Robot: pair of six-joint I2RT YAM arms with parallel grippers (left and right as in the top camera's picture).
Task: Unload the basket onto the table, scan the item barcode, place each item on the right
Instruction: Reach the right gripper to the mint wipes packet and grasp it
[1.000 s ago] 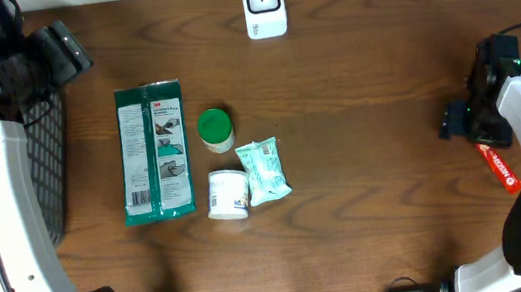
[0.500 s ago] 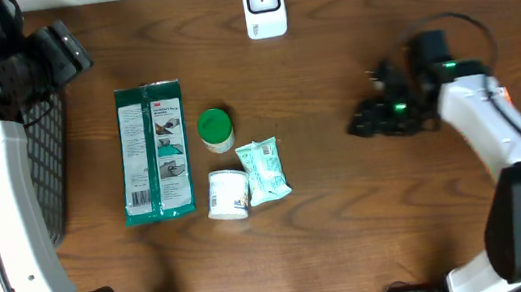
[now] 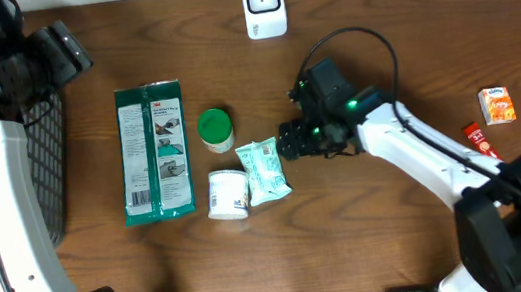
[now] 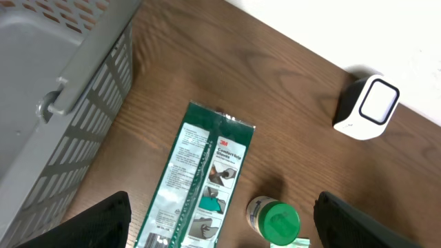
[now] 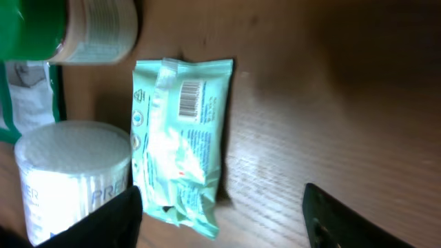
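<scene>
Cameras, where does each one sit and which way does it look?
Overhead: above the table, facing straight down at the scanner and basket; both arms show.
Left wrist: on the left arm, looking down at the green packet and basket; the open left tool frames the bottom.
Right wrist: on the right arm, looking down at the mint pouch; the open right tool frames the bottom.
Shared: both wrist views catch the green-lidded jar.

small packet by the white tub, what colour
The packet is pale mint green with a white barcode patch, clearest in the right wrist view.
</scene>
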